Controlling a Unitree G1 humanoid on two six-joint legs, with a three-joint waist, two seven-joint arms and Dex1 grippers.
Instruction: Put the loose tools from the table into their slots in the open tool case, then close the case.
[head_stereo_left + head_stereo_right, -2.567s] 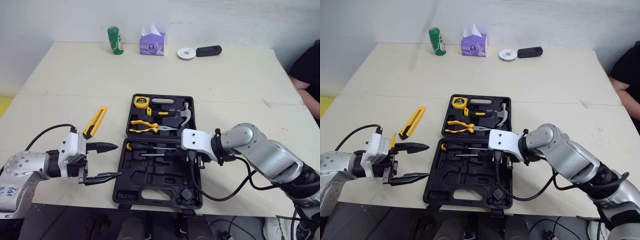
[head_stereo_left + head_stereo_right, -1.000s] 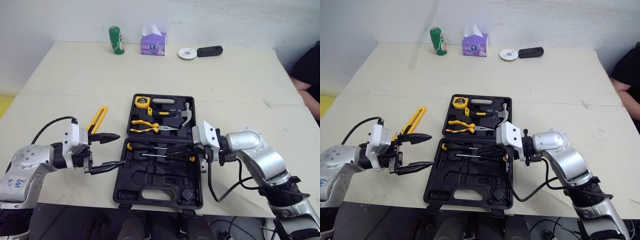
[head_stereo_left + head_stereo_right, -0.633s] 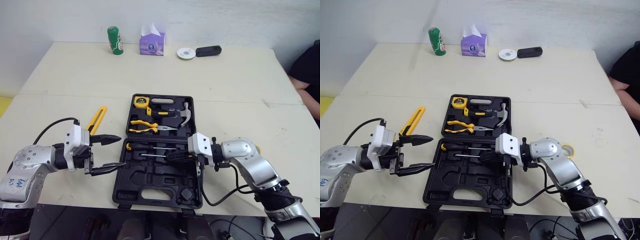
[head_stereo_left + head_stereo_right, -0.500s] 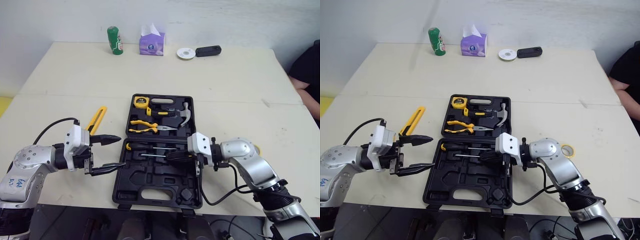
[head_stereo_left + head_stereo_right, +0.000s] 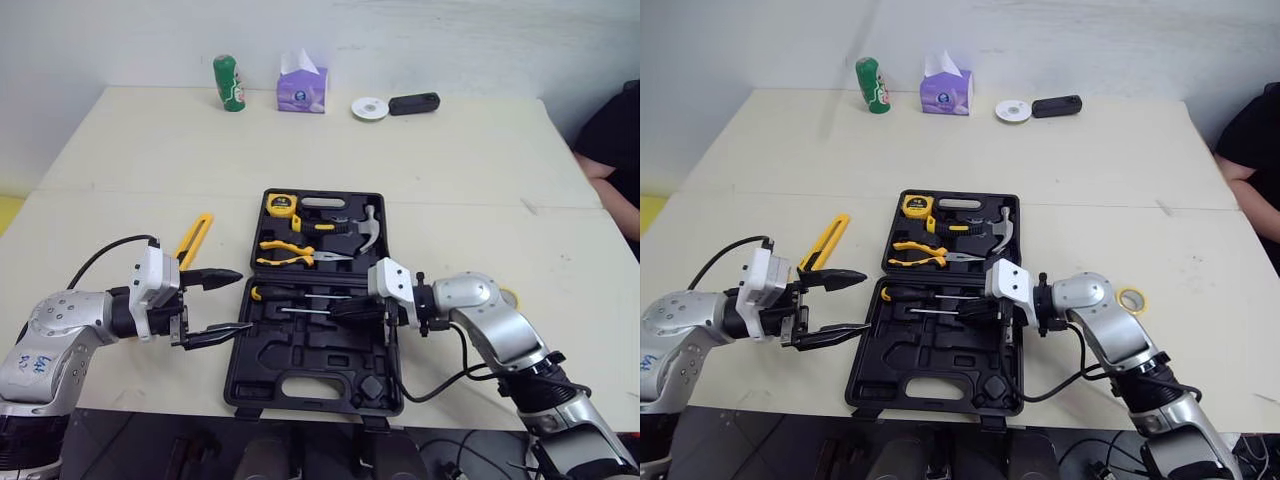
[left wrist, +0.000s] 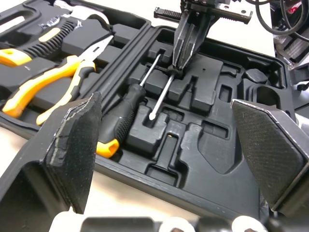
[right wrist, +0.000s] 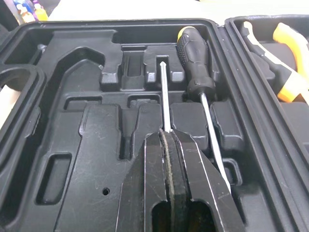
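the right gripper (image 7: 165, 137) is pressed together on the thin screwdriver (image 7: 162, 96), pressing down on its handle low over its slot in the tool case (image 5: 300, 385). it is light, stiff and slick; its handle seems hidden, so a grip near that end suits. the left gripper (image 5: 245, 301) hangs spread beside the case.

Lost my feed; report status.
Left hand open, beside tool case. Right hand shut, pressing on screwdriver, low inside it. Utility knife loose on table; case open.
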